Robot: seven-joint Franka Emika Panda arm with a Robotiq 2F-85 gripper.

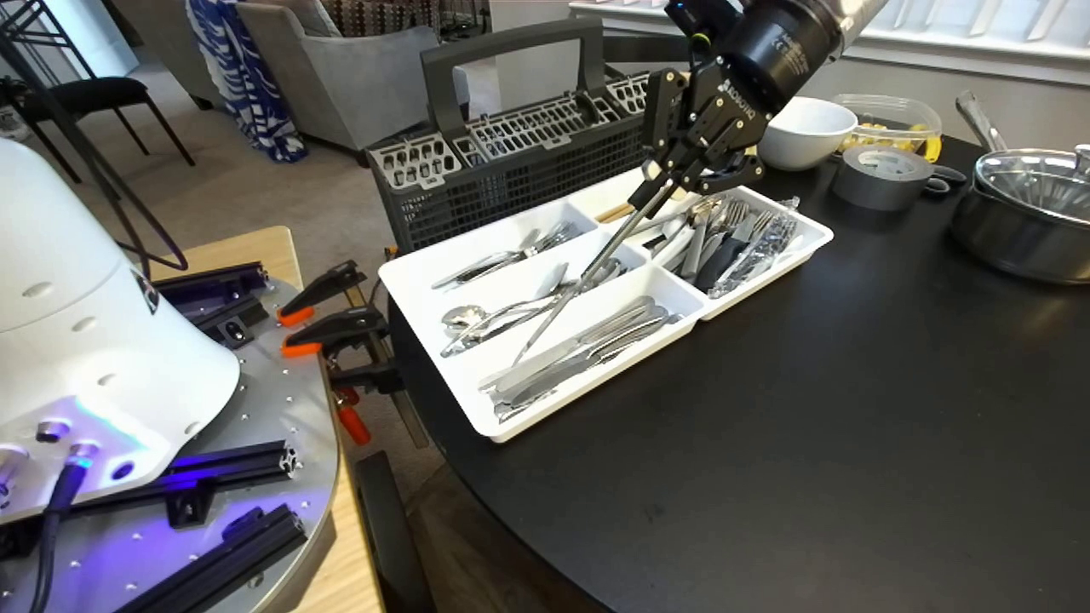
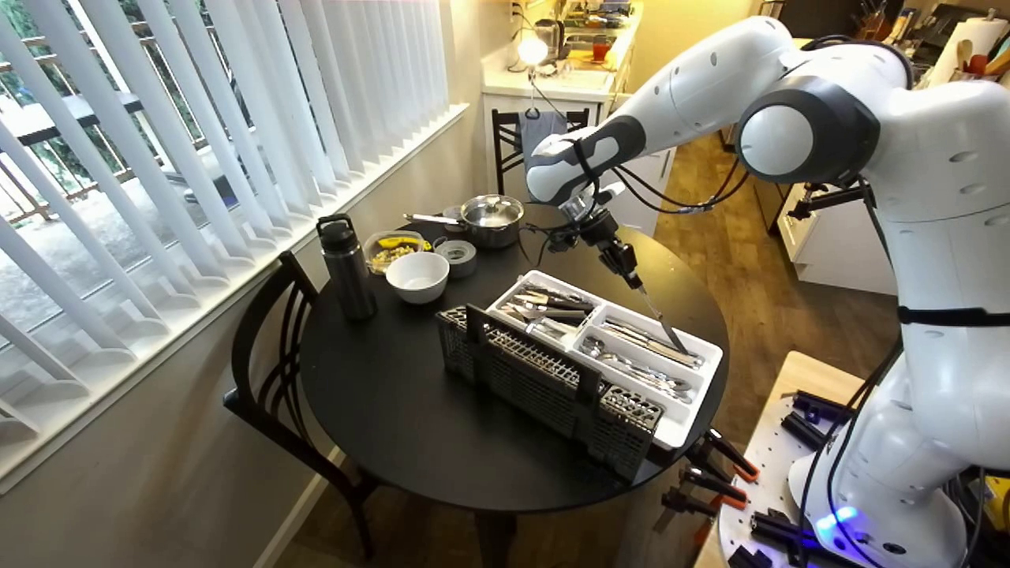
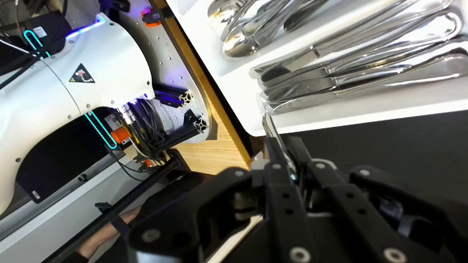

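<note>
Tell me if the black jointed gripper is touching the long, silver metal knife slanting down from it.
Touching. The wrist view shows it: the gripper is closed on the knife, whose upper end is pinched between the fingers.

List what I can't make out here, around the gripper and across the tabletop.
Grip end of the held utensil, wrist view: partly hidden by the gripper.
Its tip against the white tray, wrist view: they overlap, so contact can't be told.
Contents of the gray basket, an exterior view: hidden by its mesh and lids.
Lidded pot, same view: right side cut off by the edge.
White print above the gripper, same view: too small to read.
</note>
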